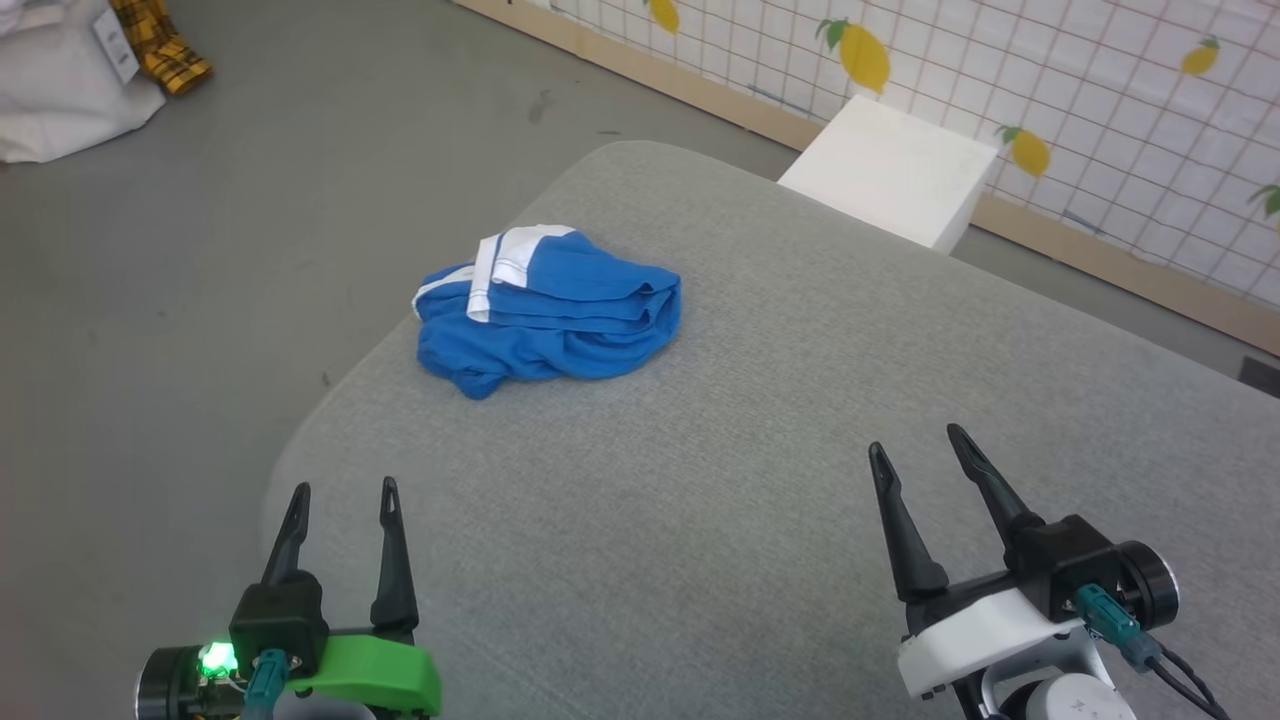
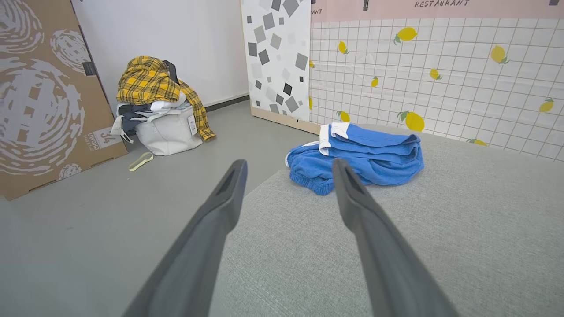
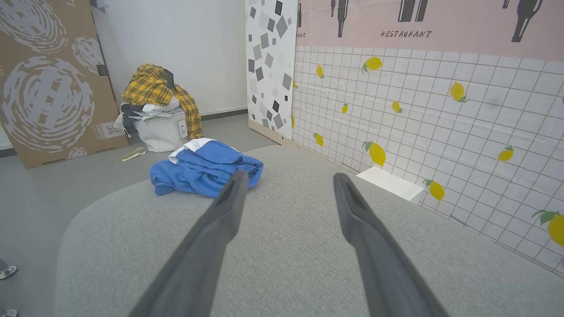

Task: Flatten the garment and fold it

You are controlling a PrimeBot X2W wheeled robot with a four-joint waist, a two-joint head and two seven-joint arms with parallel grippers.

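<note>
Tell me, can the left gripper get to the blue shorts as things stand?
Probably yes: the left gripper is open, the blue shorts lie bunched ahead of it, and bare grey cushion lies between them.

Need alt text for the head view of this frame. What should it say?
A crumpled bright blue garment with white trim lies bunched near the far left edge of a grey padded table. The left gripper and right gripper sit at the bottom, jaws open and empty, apart from it. A white box stands beyond the table.
</note>
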